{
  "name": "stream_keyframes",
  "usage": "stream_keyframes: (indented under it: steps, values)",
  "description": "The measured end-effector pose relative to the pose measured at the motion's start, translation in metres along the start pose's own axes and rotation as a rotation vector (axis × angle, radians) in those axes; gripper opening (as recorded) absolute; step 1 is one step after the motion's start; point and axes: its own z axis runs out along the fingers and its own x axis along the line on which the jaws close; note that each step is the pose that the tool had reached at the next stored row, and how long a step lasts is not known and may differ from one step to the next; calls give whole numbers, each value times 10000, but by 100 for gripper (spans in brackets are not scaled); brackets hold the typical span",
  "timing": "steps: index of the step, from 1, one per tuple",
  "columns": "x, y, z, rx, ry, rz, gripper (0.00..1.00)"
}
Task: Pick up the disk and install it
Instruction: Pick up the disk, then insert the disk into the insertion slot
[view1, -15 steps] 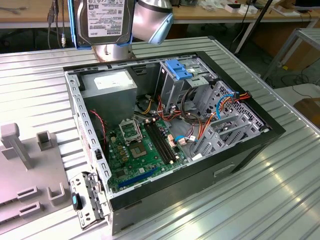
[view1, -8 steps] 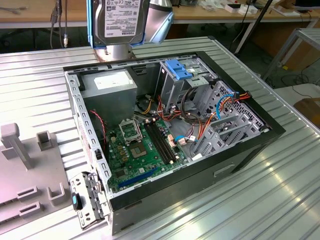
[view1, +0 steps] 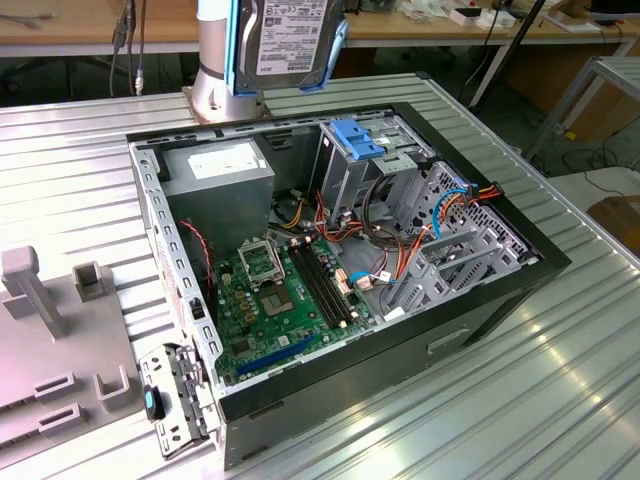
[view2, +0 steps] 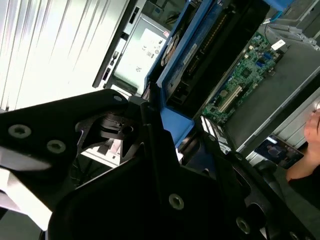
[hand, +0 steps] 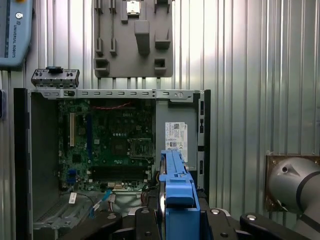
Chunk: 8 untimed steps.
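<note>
We see the disk (view1: 288, 40) upright in its blue carrier rail, held in the air above the far edge of the open computer case (view1: 330, 395). The tool (hand: 178, 215) is closed on the disk, gripping its blue rail. Inside the case lie the motherboard (view1: 280, 295), the power supply (view1: 218, 172) toward the exterior view's left, and the blue caddy (view1: 357, 137); the case rests on the ribbed metal desk (view1: 560, 400)
</note>
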Motion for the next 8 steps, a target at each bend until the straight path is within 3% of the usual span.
stream_keyframes:
  steps: [8]
  values:
    - [0, -2, 1, 2, -2, 1, 37]
